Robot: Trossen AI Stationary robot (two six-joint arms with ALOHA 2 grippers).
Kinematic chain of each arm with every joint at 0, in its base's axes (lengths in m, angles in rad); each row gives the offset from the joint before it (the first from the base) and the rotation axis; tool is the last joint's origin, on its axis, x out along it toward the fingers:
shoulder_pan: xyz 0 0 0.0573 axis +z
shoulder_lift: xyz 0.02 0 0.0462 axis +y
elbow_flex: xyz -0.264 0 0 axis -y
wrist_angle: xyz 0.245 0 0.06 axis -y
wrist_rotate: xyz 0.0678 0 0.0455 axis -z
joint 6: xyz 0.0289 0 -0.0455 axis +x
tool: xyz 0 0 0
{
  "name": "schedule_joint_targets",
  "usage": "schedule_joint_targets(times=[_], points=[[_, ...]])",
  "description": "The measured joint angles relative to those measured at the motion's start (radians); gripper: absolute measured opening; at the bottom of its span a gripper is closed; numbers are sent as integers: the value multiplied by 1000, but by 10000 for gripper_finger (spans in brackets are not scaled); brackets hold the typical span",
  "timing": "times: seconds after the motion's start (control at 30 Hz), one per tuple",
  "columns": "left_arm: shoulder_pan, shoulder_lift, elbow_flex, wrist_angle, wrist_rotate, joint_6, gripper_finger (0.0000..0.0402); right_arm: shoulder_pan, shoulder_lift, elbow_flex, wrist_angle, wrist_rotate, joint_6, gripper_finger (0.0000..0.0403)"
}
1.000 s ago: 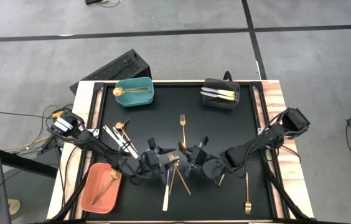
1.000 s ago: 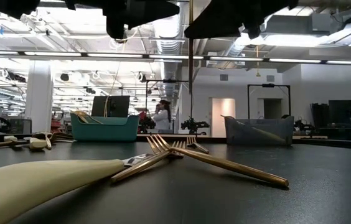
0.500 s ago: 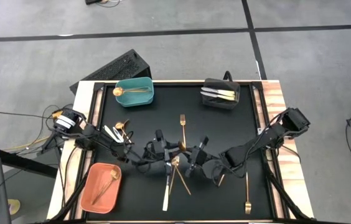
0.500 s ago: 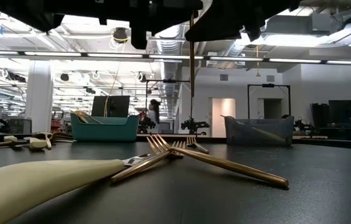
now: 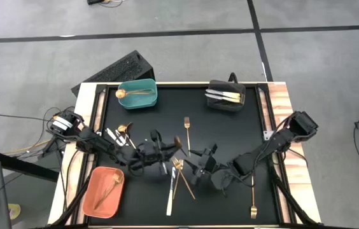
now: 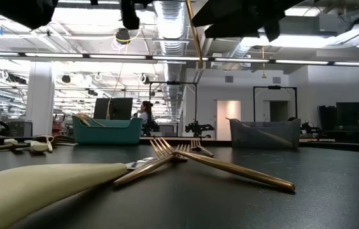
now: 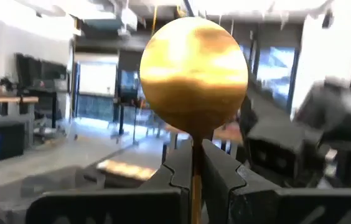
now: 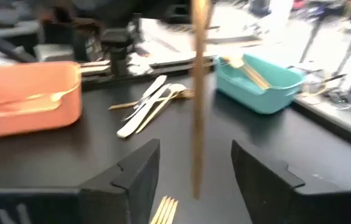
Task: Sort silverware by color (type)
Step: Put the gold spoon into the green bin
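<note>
A gold spoon (image 7: 193, 74) is held up over the middle of the table, bowl up and handle down. My left gripper (image 7: 193, 157) is shut on it, and the high view shows that gripper (image 5: 168, 147) left of centre. My right gripper (image 8: 194, 158) faces it from the right and is open. Its fingers stand on either side of the spoon's handle (image 8: 197, 93) without touching it. The high view shows the spoon's bowl (image 5: 177, 141) between the two grippers. Loose silverware lies on the black mat (image 5: 230, 133). My left gripper pinches the spoon's thin neck (image 7: 193, 142) just under the bowl, between its two fingers. The fingers come roughly level from the table's left and lie across the handle. The spoon is lifted clear, nearly upright, with its handle (image 6: 196, 38) hanging below the fingers.
A teal bin (image 5: 137, 94) stands at the far left, a black bin (image 5: 225, 95) at the far right and an orange bin (image 5: 103, 191) at the near left. Loose pieces include crossed forks (image 5: 179, 175), a fork (image 5: 186, 130), a fork (image 5: 253, 202) and a small pile (image 5: 119, 135).
My left gripper has moved toward the right gripper, shut on the spoon under its bowl and risen a little. My right gripper has opened and let go of the handle. The spoon has stayed in the air and now tilts slightly.
</note>
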Motion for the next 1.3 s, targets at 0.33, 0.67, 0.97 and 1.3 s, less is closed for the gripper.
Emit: schedule_joint_targets(times=[0.33, 0.67, 0.97, 1.3], points=[[20, 1, -138, 232, 8, -133, 1, 34, -9, 0, 57, 20, -45, 239], [28, 5, -132, 227, 60, -151, 1, -100, 0, 0, 77, -238, -64, 228], [28, 5, -132, 226, 65, -132, 1, -138, 0, 0, 80, -321, -68, 90], [15, -6, -131, -25, -27, -42, 59, -113, -23, -1, -140, -253, -49, 40]])
